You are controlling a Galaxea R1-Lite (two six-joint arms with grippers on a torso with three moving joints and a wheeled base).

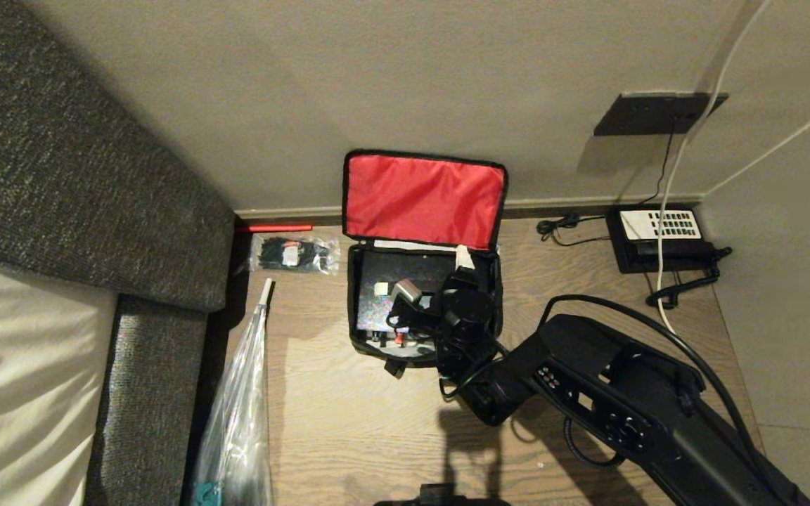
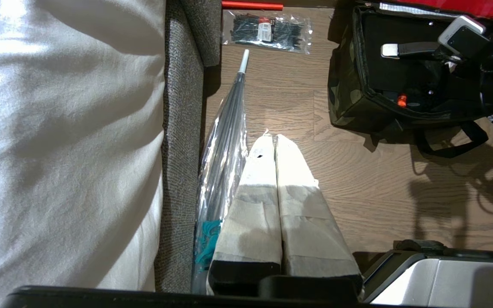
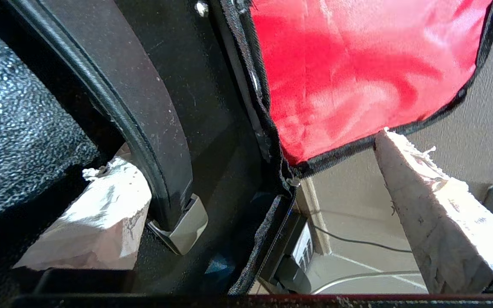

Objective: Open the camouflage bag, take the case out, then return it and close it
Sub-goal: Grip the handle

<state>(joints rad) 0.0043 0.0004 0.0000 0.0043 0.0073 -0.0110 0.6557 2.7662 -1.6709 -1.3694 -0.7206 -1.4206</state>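
- Far left, from 8 to 10 o'clock in the head view: grey upholstered furniture (image 1: 74,161) with a pale cushion. No writing can be read on it.
- At 7 o'clock: a clear-wrapped umbrella (image 1: 240,407) lies on the wooden floor (image 1: 349,422). The left gripper (image 2: 272,141) is raised well above the floor, pads pressed together, holding nothing.
- At 9 o'clock: a packet of black cable ties (image 1: 294,254). Its small label is too small to read.
- Centre: the camouflage bag (image 1: 366,344) stands against the wall, red-lined lid (image 1: 425,199) raised. The case (image 1: 394,281) lies inside.
- Right gripper (image 1: 463,270) reaches into the bag with its fingers spread wide, one finger (image 3: 101,214) beside the strap handle (image 3: 152,141), the other outside the bag's edge. It holds nothing.
- Judged step: grasping the case. Centre both fingers on the strap before closing; lift straight up so the case clears the bag walls and lid.
- At 2 o'clock: a telephone (image 1: 658,239); keypad markings unreadable.
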